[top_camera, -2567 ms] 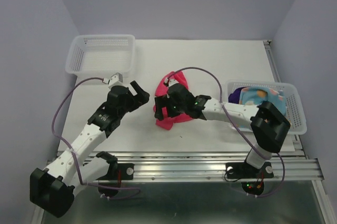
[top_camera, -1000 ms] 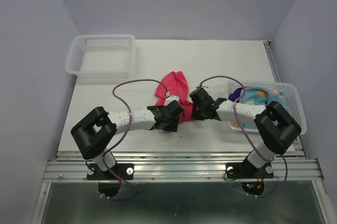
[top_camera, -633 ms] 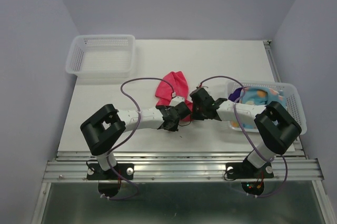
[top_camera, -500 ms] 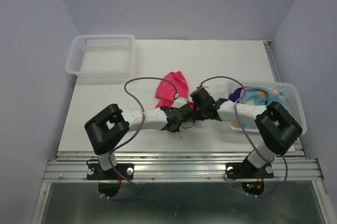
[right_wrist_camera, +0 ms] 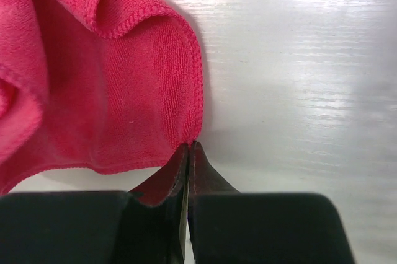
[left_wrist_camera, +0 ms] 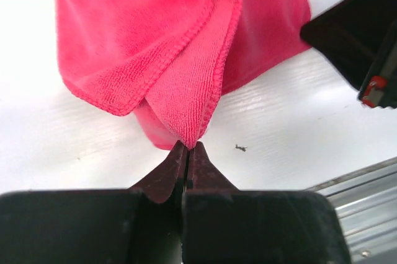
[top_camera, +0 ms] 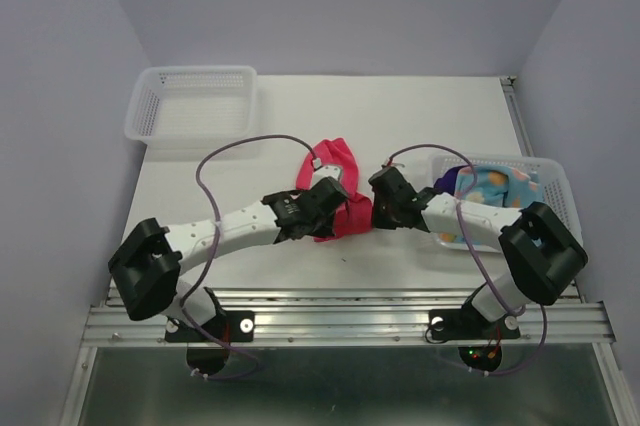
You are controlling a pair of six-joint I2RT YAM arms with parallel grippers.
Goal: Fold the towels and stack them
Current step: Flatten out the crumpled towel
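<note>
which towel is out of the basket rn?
The magenta-pink towel, lying on the table; the dark purple towel and the blue dotted towel sit inside the right basket.

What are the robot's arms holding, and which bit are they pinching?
Both hold the pink towel. The left end effector pinches a folded corner tip, and the right end effector pinches another corner at the hem.

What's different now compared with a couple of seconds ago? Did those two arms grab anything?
The left claw swung in from the left and pinched shut on a corner of the pink towel. The right claw, already at the towel, closed tight on its edge. The left basket, the right basket and the other towels in it stayed put.
</note>
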